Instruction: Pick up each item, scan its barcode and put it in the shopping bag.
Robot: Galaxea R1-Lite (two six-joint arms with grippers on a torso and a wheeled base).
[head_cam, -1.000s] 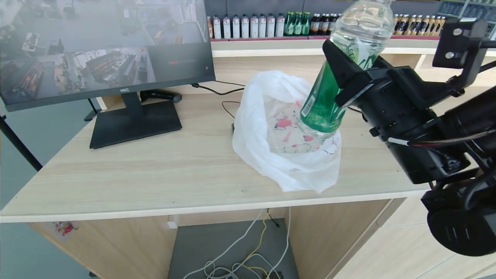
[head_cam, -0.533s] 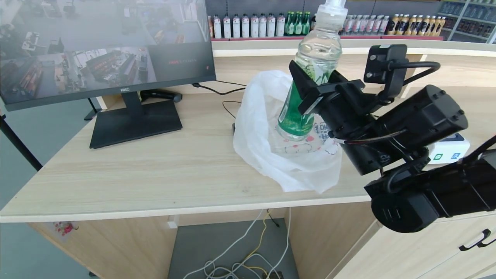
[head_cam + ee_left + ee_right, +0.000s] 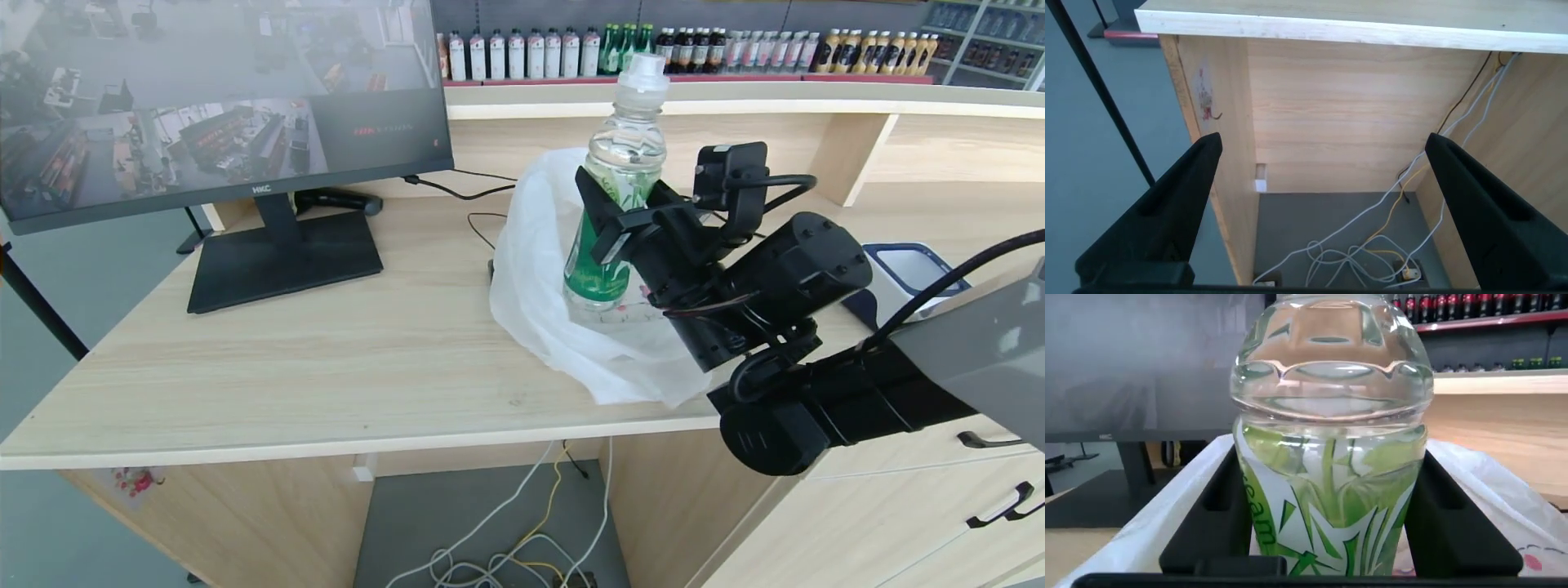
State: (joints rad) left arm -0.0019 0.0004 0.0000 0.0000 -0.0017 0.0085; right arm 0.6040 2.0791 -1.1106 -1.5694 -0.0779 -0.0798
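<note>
The worktop (image 3: 326, 367) carries a monitor (image 3: 212, 106), set well to the left of the open shopping bag (image 3: 539, 269). The bottle (image 3: 616, 188) is held upright over the bag's mouth, its long axis vertical and its base low against the opening. It is clamped around the labelled middle by the right tool (image 3: 620, 224). The left tool (image 3: 1319, 212) is spread wide with nothing in it, low beneath the worktop edge and well away from the bag. A straight lowering by the right arm is judged sufficient.
</note>
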